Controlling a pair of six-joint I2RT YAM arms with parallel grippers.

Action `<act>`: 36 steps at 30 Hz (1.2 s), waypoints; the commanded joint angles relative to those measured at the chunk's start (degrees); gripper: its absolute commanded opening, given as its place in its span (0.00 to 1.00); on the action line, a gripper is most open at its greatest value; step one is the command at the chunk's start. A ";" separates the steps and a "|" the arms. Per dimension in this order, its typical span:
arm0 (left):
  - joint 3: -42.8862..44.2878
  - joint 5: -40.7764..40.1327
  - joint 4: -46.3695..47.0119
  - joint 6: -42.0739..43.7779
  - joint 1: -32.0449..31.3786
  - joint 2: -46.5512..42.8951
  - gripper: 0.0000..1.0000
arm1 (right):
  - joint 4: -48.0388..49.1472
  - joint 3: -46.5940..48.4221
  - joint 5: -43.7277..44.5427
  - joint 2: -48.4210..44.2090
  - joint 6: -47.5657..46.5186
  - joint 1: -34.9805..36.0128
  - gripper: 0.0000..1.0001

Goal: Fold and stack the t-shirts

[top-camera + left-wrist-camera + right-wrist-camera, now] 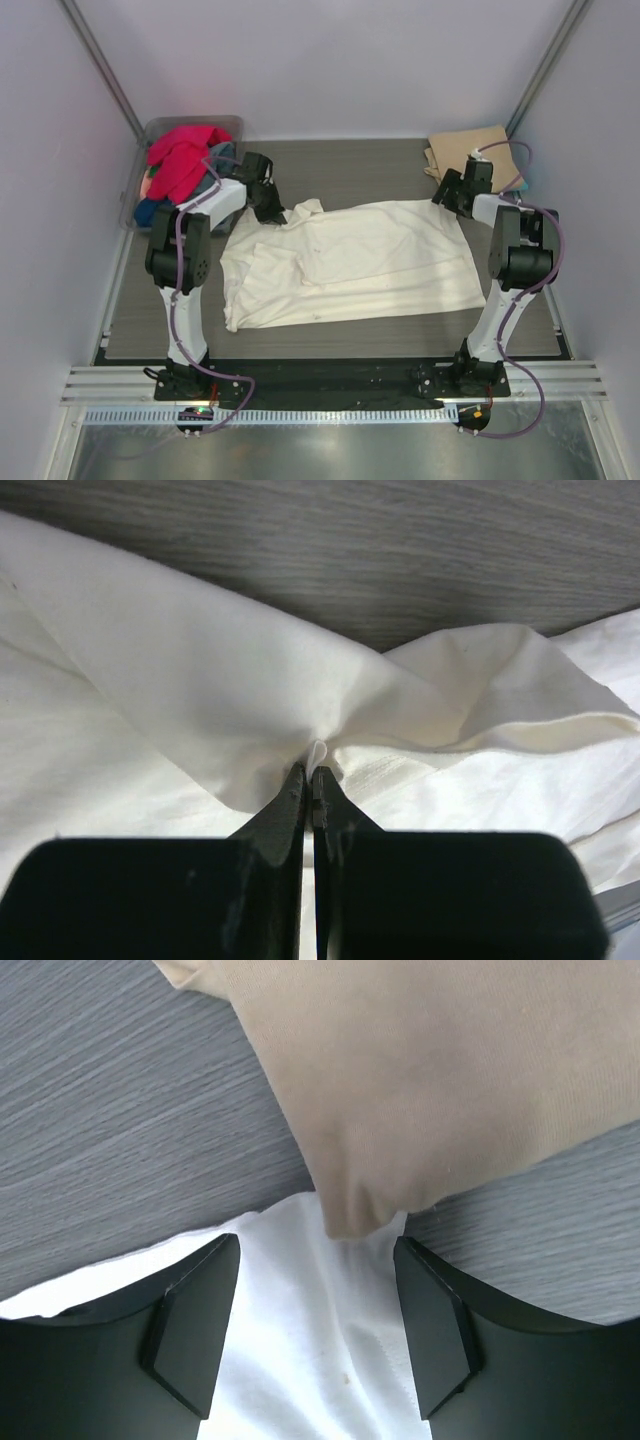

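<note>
Jaws shut, the left gripper pinches the 10 o'clock corner of the cream shirt spread on the surface, likely to pull a fold across. Right gripper, jaws wide and empty, hovers over its 2 o'clock corner beside the tan shirt, poised to grab.

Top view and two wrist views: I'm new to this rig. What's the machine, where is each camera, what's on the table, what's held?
Two robot arms are bolted at the near edge of the table. The top view looks down from behind them; each wrist camera rides on its own arm. A cream shirt lies spread on the table, with a tan shirt far right and a tub of red and blue clothes far left. The left fingers are shut, pinching the cream shirt. The right fingers are open over its corner, holding nothing.
</note>
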 commanded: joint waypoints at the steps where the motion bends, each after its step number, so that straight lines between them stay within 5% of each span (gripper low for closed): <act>1: -1.58 0.71 0.53 0.08 -0.23 -4.53 0.00 | -3.81 -1.71 -1.19 -1.70 0.72 0.35 0.69; 6: -2.29 0.62 0.53 -0.09 -0.23 -5.06 0.00 | -3.98 -1.71 -2.60 -1.17 0.90 2.01 0.67; 8: -2.38 0.62 0.53 -0.09 -0.23 -4.97 0.00 | -4.42 -1.36 -2.51 -0.91 0.89 2.89 0.59; 12: -2.29 0.54 0.53 -0.09 -0.32 -4.79 0.00 | -3.89 -1.45 -3.21 -0.91 1.51 2.98 0.25; 15: -2.29 0.45 0.62 0.00 -0.23 -4.53 0.00 | -3.89 -1.44 -3.74 -0.91 1.51 3.25 0.10; 23: -0.10 -0.95 -0.96 0.70 -0.23 -4.88 0.00 | -6.44 1.61 -1.29 -3.19 1.51 3.69 0.04; 36: 25.83 -8.34 -20.30 8.70 0.74 -1.01 0.00 | -15.23 12.53 5.49 -6.09 1.42 3.07 0.01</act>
